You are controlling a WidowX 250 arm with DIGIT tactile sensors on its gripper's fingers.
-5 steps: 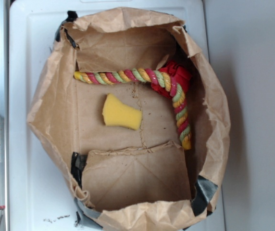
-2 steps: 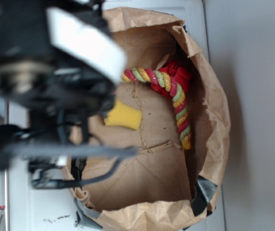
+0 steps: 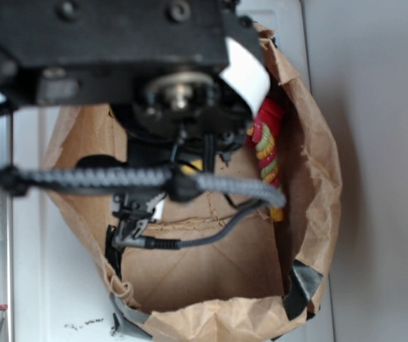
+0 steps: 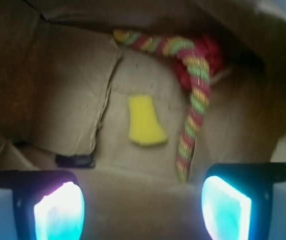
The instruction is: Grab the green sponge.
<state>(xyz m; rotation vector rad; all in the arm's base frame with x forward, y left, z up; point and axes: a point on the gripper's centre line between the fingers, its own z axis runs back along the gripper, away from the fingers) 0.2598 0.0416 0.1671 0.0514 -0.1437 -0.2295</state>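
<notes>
Fingertips of the gripper (image 4: pixel 142 210) sit at the bottom edge of the wrist view, two pale glowing pads (image 4: pixel 59 212) set wide apart with nothing between them, so the claw is spread open and empty. A second ago the crumpled brown paper bag (image 3: pixel 318 178) lay unobstructed in the exterior view; now the black arm of the robot (image 3: pixel 118 43) has swung in above it and covers most of the bag's interior, which I read as the approach being under way and the grasp not yet begun. Beyond the pads, on the bag's flat brown floor, lies the small yellow wedge-shaped foam sponge (image 4: pixel 145 121) (no green shows on it), flat, narrow end pointing away from the camera, roughly centred between the two fingers but still well ahead of them. In the exterior view it is almost wholly hidden by the arm. Farther back and to the right, the long red, yellow and green braided rope toy (image 4: pixel 193 100) curves along the bag's far wall, apart from the sponge, near enough to be worth avoiding on the descent.
</notes>
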